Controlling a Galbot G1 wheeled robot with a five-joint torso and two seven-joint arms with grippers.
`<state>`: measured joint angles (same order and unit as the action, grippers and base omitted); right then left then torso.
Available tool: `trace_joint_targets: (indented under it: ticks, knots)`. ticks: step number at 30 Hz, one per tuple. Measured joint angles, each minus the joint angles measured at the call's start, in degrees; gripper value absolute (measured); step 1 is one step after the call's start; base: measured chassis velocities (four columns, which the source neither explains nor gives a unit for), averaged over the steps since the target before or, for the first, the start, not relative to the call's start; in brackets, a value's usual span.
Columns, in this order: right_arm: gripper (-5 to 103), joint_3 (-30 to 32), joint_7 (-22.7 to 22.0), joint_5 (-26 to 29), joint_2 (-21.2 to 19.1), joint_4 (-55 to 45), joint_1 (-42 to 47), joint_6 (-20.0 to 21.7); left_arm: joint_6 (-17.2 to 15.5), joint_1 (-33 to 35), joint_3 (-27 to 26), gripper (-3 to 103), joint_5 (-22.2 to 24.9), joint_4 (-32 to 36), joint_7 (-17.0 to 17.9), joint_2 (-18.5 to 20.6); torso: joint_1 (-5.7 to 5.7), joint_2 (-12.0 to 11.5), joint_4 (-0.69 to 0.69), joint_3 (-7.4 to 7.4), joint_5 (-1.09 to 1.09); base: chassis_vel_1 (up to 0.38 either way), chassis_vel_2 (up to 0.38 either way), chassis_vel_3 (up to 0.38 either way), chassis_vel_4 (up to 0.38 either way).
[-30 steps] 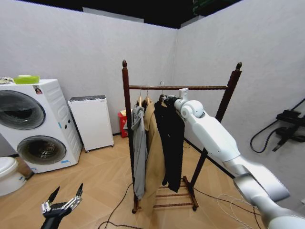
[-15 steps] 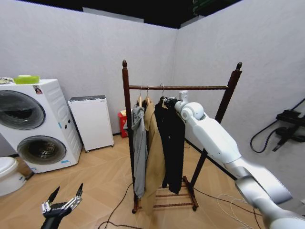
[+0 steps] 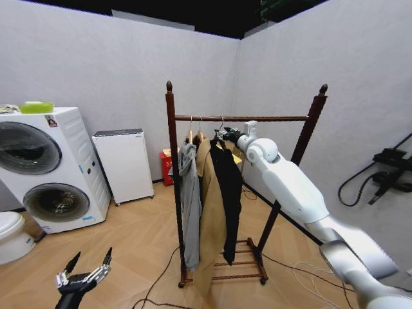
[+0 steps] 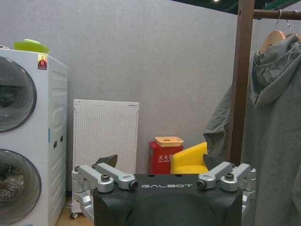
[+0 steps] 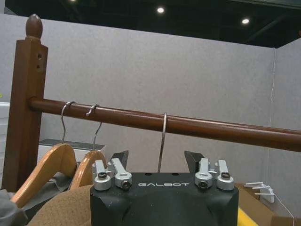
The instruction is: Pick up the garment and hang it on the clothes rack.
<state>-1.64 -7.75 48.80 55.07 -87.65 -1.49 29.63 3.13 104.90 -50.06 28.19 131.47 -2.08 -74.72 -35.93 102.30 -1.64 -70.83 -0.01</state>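
Head view, step: long black garment (image 3: 226,193) hung by its metal hook on the reddish-brown wooden clothes rack (image 3: 257,118); release phase.
Right gripper (image 5: 157,162): fingers spread, hook wire between.
Left gripper (image 3: 84,273): spread, idle at 7 o'clock.
Next: likely a clean backing-off.

Bright, even overhead light from ceiling spots, soft shadows, wide-angle bending at the head view's edges.

Test/lab room w/ laundry setup, we reckon: grey partition walls (image 3: 96,71), stacked washers (image 3: 45,170), white appliance (image 3: 123,164), clothes rack (image 3: 171,161) w/ coats, loose cables (image 3: 161,283) on wood floor (image 3: 138,238).
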Motion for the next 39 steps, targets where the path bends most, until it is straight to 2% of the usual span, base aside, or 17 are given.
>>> trace_joint_targets:
  ticks: [1,2,5,9,12,13,14,15,16,18,21,24,31,39]
  knots:
    - [75,1.4,-0.5,0.8,-1.2,-2.7,1.9,0.7,0.0,0.0,0.0,100,0.0,0.0,0.0,0.0,0.0,0.0,-0.02,0.0,0.02,0.0,0.0,0.0,0.0]
    - [75,1.4,-0.5,0.8,-1.2,-2.7,1.9,0.7,0.0,0.0,0.0,100,0.0,0.0,0.0,0.0,0.0,0.0,-0.02,0.0,0.02,0.0,0.0,0.0,0.0]
    - [91,7.3,-2.3,3.1,-5.0,-11.2,9.8,1.8,0.0,0.0,0.0,100,0.0,0.0,0.0,0.0,0.0,0.0,-0.03,-0.01,0.03,0.0,0.0,0.0,0.0]
    - [99,11.5,-3.9,3.5,-7.3,-16.6,16.9,1.9,0.0,0.0,0.0,100,0.0,0.0,0.0,0.0,0.0,0.0,-0.02,0.01,-0.01,0.0,0.0,0.0,0.0]
    - [100,16.8,-6.8,3.5,-8.0,-21.2,27.4,1.2,0.0,0.0,0.0,100,0.0,0.0,0.0,0.0,0.0,0.0,0.0,-0.01,0.04,0.0,0.0,0.0,0.0]
    - [100,20.5,-7.5,2.9,-7.7,-23.3,32.6,1.0,0.0,0.0,0.0,100,0.0,0.0,0.0,0.0,0.0,0.0,-0.01,-0.01,0.05,0.0,0.0,0.0,0.0]
    - [100,20.5,-7.5,2.9,-7.7,-23.3,32.6,1.0,0.0,0.0,0.0,100,0.0,0.0,0.0,0.0,0.0,0.0,-0.01,-0.01,0.05,0.0,0.0,0.0,0.0]
    - [100,24.9,-7.5,1.3,-7.1,-25.2,38.0,0.8,0.0,0.0,0.0,100,0.0,0.0,0.0,0.0,0.0,0.0,-0.01,0.0,0.01,0.0,0.0,0.0,0.0]
    - [100,24.9,-7.5,1.3,-7.1,-25.2,38.0,0.8,0.0,0.0,0.0,100,0.0,0.0,0.0,0.0,0.0,0.0,-0.01,0.0,0.01,0.0,0.0,0.0,0.0]
    - [100,31.6,-7.1,-1.8,-5.7,-28.4,48.7,-0.1,0.0,0.0,0.0,100,0.0,0.0,0.0,0.0,0.0,0.0,-0.03,0.0,0.03,0.0,0.0,0.0,0.0]
    - [100,34.9,-6.7,-3.1,-4.8,-29.9,53.7,-0.4,0.0,0.0,0.0,100,0.0,0.0,0.0,0.0,0.0,0.0,-0.03,0.0,0.05,0.0,0.0,0.0,0.0]
    - [100,42.2,-5.4,-8.0,-2.3,-33.9,64.2,-1.7,0.0,0.0,0.0,100,0.0,0.0,0.0,0.0,0.0,0.0,0.0,0.0,-0.01,0.0,0.0,0.0,0.0]
    - [100,48.2,-4.8,-11.2,1.1,-37.7,73.6,-2.5,0.0,0.0,0.0,100,0.0,0.0,0.0,0.0,0.0,0.0,-0.02,0.0,0.01,0.0,0.0,0.0,0.0]
    - [100,50.4,-4.9,-14.1,4.0,-40.6,77.2,-3.2,0.0,0.0,0.0,100,0.0,0.0,0.0,0.0,0.0,0.0,0.0,0.0,0.0,0.0,0.0,0.0,0.0]
